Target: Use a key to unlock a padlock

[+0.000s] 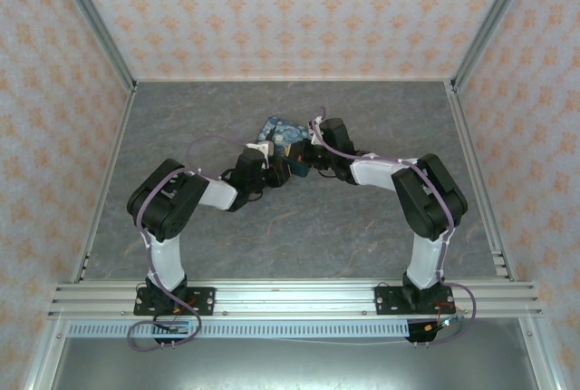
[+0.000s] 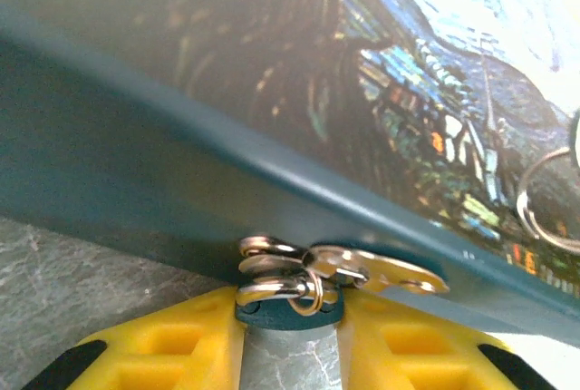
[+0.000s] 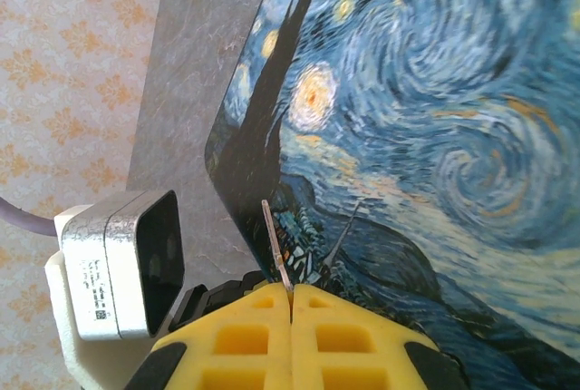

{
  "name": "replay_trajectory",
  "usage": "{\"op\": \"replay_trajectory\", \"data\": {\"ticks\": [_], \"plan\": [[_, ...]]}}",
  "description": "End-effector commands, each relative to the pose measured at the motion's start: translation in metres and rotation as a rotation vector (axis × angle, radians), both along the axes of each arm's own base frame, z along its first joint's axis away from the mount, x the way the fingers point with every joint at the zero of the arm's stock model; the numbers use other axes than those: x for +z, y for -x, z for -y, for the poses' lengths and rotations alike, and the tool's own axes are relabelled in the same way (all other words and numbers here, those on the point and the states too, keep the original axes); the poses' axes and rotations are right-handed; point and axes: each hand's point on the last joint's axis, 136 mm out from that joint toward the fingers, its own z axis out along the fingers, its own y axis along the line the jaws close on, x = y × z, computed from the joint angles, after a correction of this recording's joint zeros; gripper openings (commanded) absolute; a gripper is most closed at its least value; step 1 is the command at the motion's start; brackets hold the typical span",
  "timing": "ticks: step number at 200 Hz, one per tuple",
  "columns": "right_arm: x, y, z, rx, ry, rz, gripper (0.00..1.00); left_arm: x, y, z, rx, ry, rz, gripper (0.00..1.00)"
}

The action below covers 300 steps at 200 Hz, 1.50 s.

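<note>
- Though it is tiny, the teal, silver-shackled padlock [image 2: 288, 311] sits pinched in the left gripper [image 2: 290, 322], body mostly hidden
- right gripper [image 3: 290, 296] clamps the thin key [image 3: 275, 243], head hidden

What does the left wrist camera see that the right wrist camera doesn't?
Left wrist's extra: the teal padlock between the left claw's tips, plus a ring. Right wrist's extra: the thin key pinched in the shut right claw, plus patterned wall. Shared: the painted tin, yellow fingers, grey table.
</note>
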Motion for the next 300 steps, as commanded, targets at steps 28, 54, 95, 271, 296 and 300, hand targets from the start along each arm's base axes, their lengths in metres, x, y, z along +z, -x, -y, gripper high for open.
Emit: {"op": "replay_trajectory", "data": {"ticks": [28,54,95,271,296,300], "plan": [[-0.027,0.018,0.007,-0.002,0.053,-0.097,0.00,0.003,-0.001,-0.001,0.025,-0.013,-0.010,0.27],[0.004,0.011,0.003,0.013,0.034,-0.019,0.00,0.016,0.002,0.000,0.026,0.021,-0.009,0.26],[0.061,0.008,0.021,-0.003,0.087,0.150,0.00,0.037,0.010,0.003,0.039,0.093,-0.031,0.26],[0.004,0.122,0.040,0.401,0.380,0.337,0.00,0.080,0.063,0.021,0.010,0.292,-0.383,0.24],[0.000,0.115,0.037,0.390,0.410,0.349,0.00,0.077,0.064,0.019,0.041,0.296,-0.411,0.22],[0.000,0.114,0.037,0.385,0.410,0.352,0.00,0.077,0.064,0.019,0.044,0.298,-0.415,0.22]]}}
